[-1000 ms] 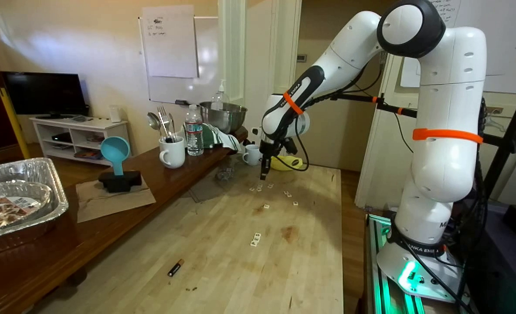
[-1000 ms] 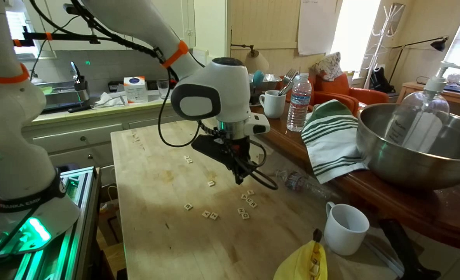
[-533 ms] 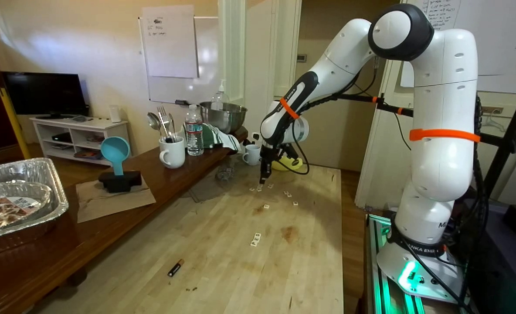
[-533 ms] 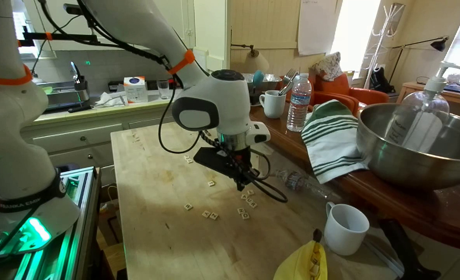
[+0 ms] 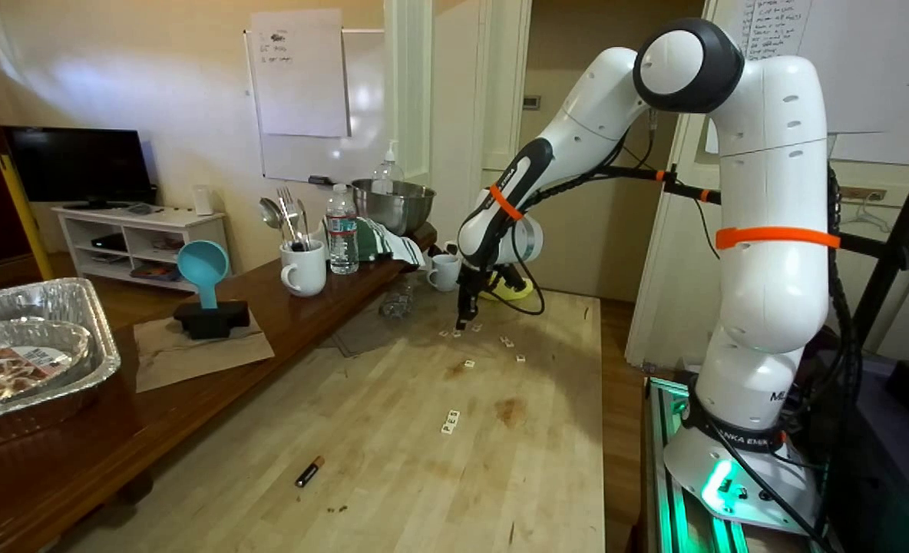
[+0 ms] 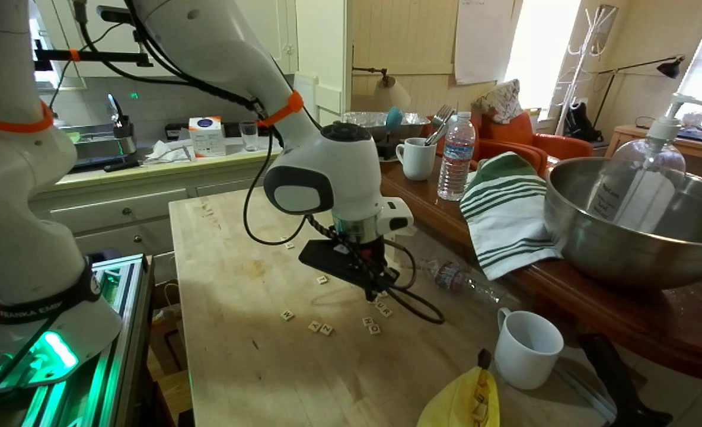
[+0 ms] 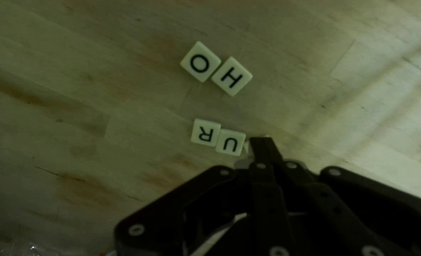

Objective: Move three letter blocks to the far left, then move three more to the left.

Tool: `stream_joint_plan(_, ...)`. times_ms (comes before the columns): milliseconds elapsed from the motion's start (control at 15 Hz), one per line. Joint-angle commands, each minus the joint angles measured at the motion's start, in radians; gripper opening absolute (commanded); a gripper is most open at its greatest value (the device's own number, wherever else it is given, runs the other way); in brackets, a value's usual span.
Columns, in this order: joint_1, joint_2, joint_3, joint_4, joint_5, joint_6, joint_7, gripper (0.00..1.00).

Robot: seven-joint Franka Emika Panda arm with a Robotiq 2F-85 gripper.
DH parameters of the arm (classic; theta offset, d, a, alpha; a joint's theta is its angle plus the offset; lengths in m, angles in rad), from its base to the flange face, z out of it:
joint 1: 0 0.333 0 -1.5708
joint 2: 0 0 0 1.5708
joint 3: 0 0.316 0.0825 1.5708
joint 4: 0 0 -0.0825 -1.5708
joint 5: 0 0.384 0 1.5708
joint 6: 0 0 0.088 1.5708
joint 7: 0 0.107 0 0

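The R block (image 7: 206,132) and U block (image 7: 230,142) touch, lying on the wooden table (image 5: 535,480) toward its end by the yellow pouch (image 6: 459,396). The gripper (image 7: 262,141), closed up on itself, has just come down near the U, nearly covering a third block (image 7: 246,147): probably to push. The H block (image 7: 232,76) and O block (image 7: 200,62), near, could get knocked. Toward the opposite end, the P-E-B row (image 5: 451,422) looks like the first trio, done; a lone block (image 6: 322,280) between could obstruct.
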Motion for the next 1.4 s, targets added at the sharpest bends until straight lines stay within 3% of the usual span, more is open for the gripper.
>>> stream_joint_plan(0,-0.043,0.041,0.05,0.015,0.029,0.048,-0.041,0.0)
stream_joint_plan(267,-0.062,0.058,0.075,0.017,0.015,0.053,-0.034,0.0)
stream_joint_plan(733,-0.032,0.041,0.06,0.002,-0.016,0.007,0.036,0.0)
stream_joint_plan(1333,0.056,0.008,0.043,-0.039,-0.077,-0.015,0.191,0.0)
